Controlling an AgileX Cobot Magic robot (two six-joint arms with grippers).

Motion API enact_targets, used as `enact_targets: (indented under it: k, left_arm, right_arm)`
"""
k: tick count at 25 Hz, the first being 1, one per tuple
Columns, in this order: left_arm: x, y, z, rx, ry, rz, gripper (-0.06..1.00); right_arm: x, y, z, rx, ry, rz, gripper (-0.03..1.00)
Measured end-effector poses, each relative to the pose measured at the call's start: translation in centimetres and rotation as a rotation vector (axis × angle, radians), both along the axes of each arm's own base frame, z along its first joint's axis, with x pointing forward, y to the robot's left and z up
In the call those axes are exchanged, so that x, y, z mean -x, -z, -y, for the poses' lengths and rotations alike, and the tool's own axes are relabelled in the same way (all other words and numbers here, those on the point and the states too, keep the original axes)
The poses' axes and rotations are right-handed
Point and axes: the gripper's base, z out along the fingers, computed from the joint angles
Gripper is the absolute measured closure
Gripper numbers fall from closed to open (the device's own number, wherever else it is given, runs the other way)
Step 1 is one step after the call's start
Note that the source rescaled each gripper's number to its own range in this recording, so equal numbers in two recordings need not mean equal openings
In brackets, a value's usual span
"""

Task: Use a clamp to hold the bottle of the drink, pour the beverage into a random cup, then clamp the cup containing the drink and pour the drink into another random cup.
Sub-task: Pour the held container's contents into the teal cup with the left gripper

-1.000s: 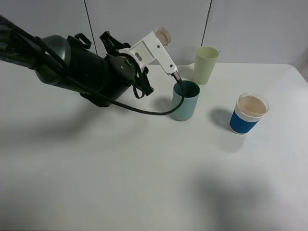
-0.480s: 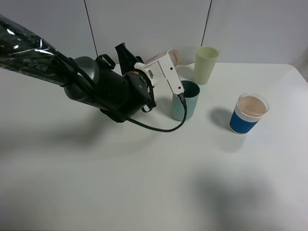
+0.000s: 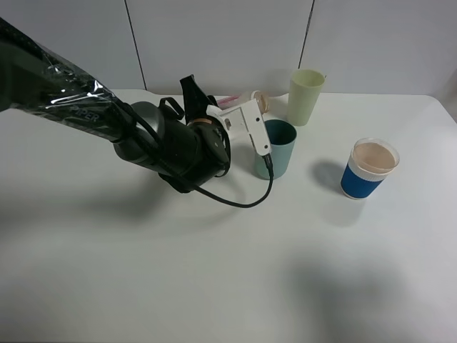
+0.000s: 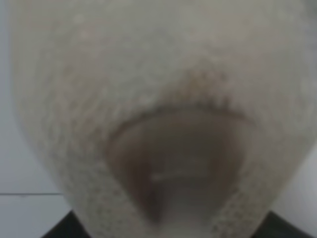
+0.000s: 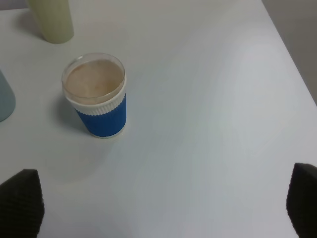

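My left clamp (image 3: 230,113) is shut on the clear bottle (image 3: 246,101), which it holds low over the table, just behind and left of the teal cup (image 3: 277,146). The white housing and black arm hide most of the bottle; only its neck and a bit of reddish label show. The left wrist view is filled by the blurred bottle (image 4: 158,74), with a patch of brown beverage (image 4: 173,158) seen through it. Out of the exterior view, my right gripper (image 5: 161,208) is open above bare table. Nothing is between its fingertips (image 5: 20,203).
A pale yellow-green cup (image 3: 305,96) stands behind the teal one, near the back wall. A blue-banded white cup (image 3: 370,168) stands to the right, also seen as the blue-banded cup (image 5: 96,96) in the right wrist view. The table's right edge (image 5: 292,54) is close.
The left arm has come down and swung forward, and the bottle has sunk from high above the teal cup to a low spot behind it. The cups have not moved.
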Motion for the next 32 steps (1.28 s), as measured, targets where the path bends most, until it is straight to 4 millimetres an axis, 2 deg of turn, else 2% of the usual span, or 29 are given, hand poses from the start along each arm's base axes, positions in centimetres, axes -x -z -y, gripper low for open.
enact_targets:
  k: [18,32]
  left_arm:
    - [-0.5,-0.9,0.6,-0.145,0.119,0.106,0.94]
    - [-0.8,-2.4,0.9,-0.238,0.176,0.283,0.94]
  right_arm:
    - [0.0,0.0,0.0,0.0,0.0,0.0,0.03]
    - [0.0,0.0,0.0,0.0,0.0,0.0,0.03]
